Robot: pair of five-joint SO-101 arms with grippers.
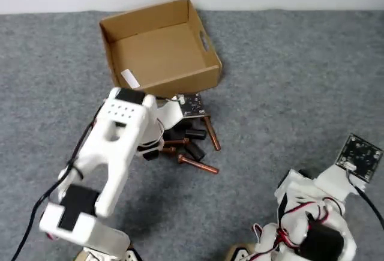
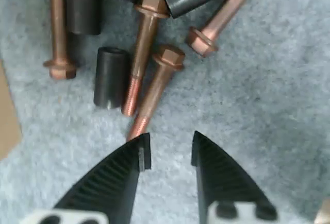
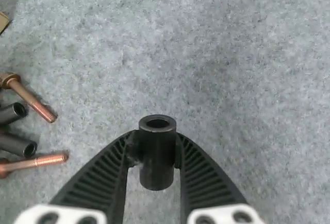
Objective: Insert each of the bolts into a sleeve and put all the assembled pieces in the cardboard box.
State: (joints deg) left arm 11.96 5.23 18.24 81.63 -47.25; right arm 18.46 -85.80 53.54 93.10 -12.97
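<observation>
Copper bolts and dark sleeves lie heaped on the grey table, just before the cardboard box. The left jaws hang spread above the heap, one tip by a bolt's thread. The right jaws pinch one sleeve, well apart.

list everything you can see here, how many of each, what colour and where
cardboard box: one, brown, open, at the table's far side
bolts: four seen, copper, loose in a pile near the box's near wall
sleeves: four, black, lying in the same pile among the bolts
held sleeve: one, black, in the right claw
table: one, grey, felt-like surface
left claw: one, black, open, just short of a bolt's tip
right claw: one, black, shut on the held sleeve, away from the pile
</observation>
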